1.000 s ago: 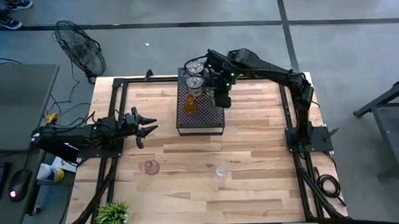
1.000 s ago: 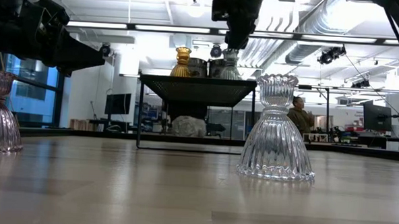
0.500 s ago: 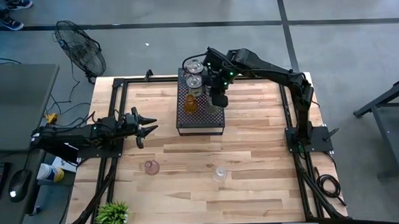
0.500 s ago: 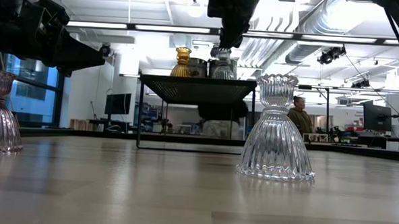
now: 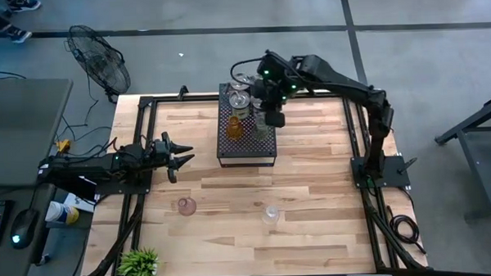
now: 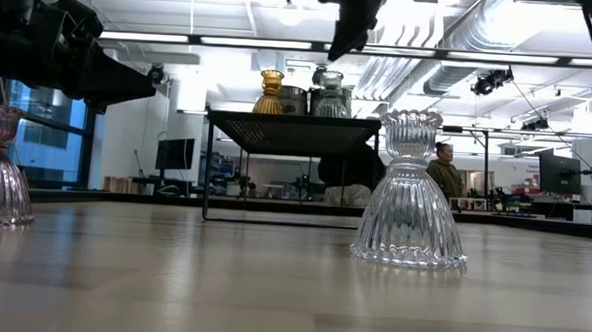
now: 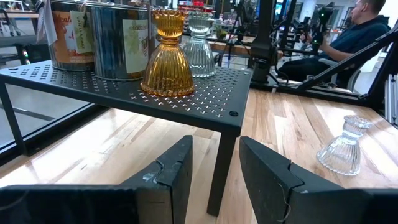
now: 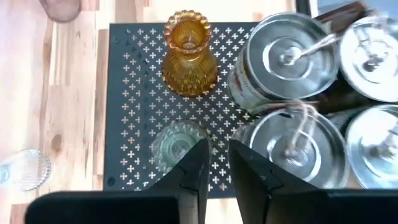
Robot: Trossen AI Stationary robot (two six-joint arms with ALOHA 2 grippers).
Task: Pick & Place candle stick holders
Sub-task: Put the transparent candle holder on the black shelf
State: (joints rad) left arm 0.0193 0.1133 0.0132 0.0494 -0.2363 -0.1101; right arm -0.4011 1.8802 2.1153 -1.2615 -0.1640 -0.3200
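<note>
While the right gripper [image 5: 273, 114] is hovering above the black tray [image 5: 247, 150] at upper centre of the high view, its fingers are standing narrowly apart and holding nothing, directly over a clear holder [image 8: 178, 142] sitting upright on the tray's perforated top. An amber holder [image 5: 235, 127] is standing just beside it, with silvery lidded cans [image 8: 284, 60] crowding the tray's upper end. By my judgement a placement is finishing, so the arm should be rising straight up, keeping its fingers off the clear holder's rim and the neighbouring cans. Two holders are waiting on the wood in the lower middle of the high view: a pinkish one [image 5: 186, 206] and a clear one [image 5: 270, 212], well apart, with open table around both. At the left of the frame, the left gripper [image 5: 181, 157] is idling with fingers moderately parted and empty, a short way from the tray edge. A small plant [image 5: 138, 262] is sitting at the lower left corner.
</note>
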